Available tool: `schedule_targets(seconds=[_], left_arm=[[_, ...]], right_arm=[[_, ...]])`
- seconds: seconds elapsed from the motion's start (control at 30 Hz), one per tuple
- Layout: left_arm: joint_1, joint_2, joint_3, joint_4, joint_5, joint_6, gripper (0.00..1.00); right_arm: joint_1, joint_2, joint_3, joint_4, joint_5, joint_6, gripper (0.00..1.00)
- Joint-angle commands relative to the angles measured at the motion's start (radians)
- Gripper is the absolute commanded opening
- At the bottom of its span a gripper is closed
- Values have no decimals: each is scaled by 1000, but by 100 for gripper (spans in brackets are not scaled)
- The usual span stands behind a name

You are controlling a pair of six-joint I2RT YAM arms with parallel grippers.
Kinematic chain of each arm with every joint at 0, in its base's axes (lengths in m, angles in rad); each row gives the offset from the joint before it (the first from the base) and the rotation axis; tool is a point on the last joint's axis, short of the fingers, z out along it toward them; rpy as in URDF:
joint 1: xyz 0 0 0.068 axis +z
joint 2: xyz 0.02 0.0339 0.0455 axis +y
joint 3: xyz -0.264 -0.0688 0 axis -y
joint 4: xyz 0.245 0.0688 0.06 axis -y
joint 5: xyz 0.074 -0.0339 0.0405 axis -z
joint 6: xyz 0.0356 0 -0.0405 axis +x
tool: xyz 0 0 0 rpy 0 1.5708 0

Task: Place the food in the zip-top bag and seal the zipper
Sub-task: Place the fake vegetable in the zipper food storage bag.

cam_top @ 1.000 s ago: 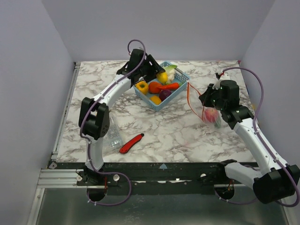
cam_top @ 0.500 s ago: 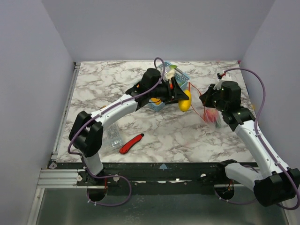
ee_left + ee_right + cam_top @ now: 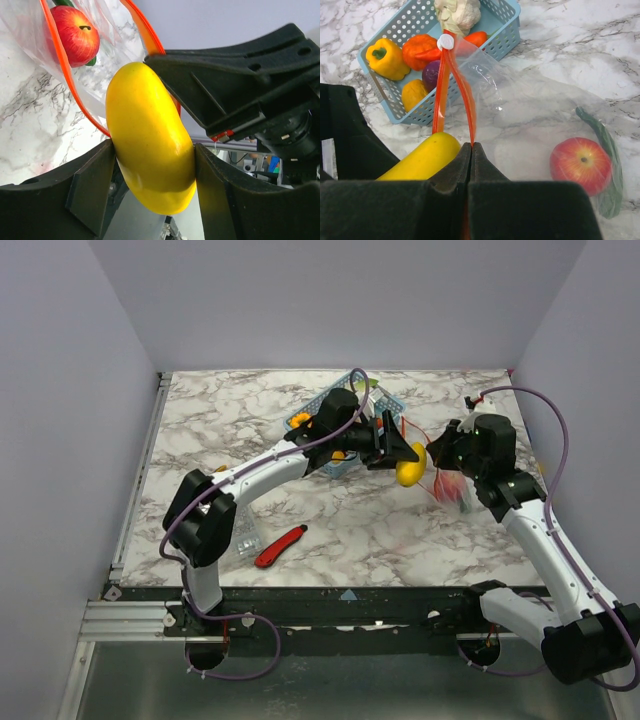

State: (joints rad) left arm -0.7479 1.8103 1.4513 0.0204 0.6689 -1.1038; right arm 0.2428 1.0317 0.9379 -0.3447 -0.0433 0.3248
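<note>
Okay, my left gripper [image 3: 152, 167] pinches the yellow fruit [image 3: 145, 125] across its middle, long axis crosswise to the fingers, one end pointing at the bag's [image 3: 520, 115] open mouth near the table's [image 3: 200, 430] right edge. My right gripper [image 3: 471, 150] is pressed together on the zipper [image 3: 440, 95]; an apple [image 3: 580, 162] lies inside.

The table [image 3: 400, 530] has a white marble pattern with grey veins. A blue lattice basket [image 3: 410, 22] stands close to the far edge, about at its middle, and it is turned with its corners toward the table edges. A red knife [image 3: 280, 546] lies flat near the near edge, left of the middle, slanted. Just beside it, toward the near-left corner, lies a clear ridged box [image 3: 243, 530]. A metal rail [image 3: 140, 475] runs along the left edge. Plain pale grey walls [image 3: 330, 300] stand at the left, far and right edges.
</note>
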Motion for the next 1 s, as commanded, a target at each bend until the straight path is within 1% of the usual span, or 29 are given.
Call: schedule_targets(seconds=[0.0, 0.07, 0.17, 0.23, 0.27, 0.37, 0.43, 0.57, 0.63, 0.97], left_arm=[[-1, 51, 50, 39, 30, -84, 9], [1, 63, 55, 50, 14, -113, 12], [2, 87, 80, 23, -11, -129, 20], [4, 96, 94, 4, -35, -125, 31], [4, 97, 94, -3, -44, -126, 39], [5, 91, 100, -9, -68, -122, 58], [8, 85, 107, -19, -78, -104, 66], [12, 72, 127, -71, -95, -65, 77], [13, 62, 123, -80, -101, -54, 80], [17, 25, 99, -96, -121, -11, 82]], right_arm=[[3, -12, -10, 15, -14, 10, 0], [3, -14, -11, 13, -12, 10, 0], [2, -19, -13, 19, -13, 10, 0], [3, -19, -14, 20, -16, 9, 0], [2, -17, -13, 19, -18, 9, 0], [2, -18, -16, 19, -21, 11, 0], [3, -19, -16, 22, -23, 11, 0], [2, -13, -11, 26, -28, 11, 0], [2, -13, -14, 26, -26, 10, 0], [3, -12, -16, 29, -30, 12, 0]])
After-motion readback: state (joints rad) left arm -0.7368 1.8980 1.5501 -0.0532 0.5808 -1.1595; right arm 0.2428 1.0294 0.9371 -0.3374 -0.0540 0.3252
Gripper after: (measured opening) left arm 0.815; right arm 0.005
